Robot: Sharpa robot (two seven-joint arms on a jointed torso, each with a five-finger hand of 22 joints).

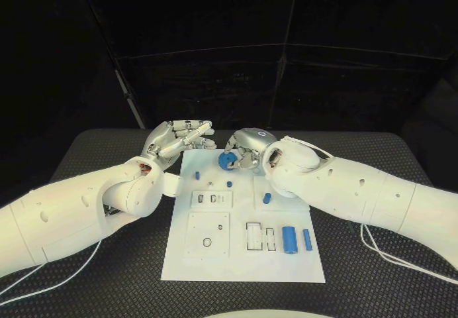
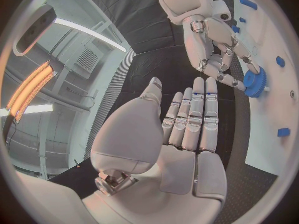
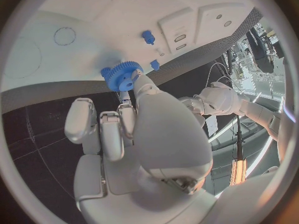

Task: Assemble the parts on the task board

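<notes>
The right hand (image 1: pixel 250 147) grips a blue gear (image 1: pixel 226 160) between thumb and fingers, holding it at the far edge of the white task board (image 1: pixel 286 271), which lies in the middle of the black table (image 1: pixel 95 152); in the right wrist view the gear (image 3: pixel 122 75) sits right at the fingertips (image 3: pixel 138 79) over the board's rim. The left hand (image 1: pixel 177 139) hovers just beyond the board's far left corner, fingers straight and together, palm bare, grasping nothing. Two blue cylinders (image 1: pixel 297 240) lie side by side near the board's right edge, and smaller blue pegs (image 1: pixel 198 175) stand nearer the far edge.
</notes>
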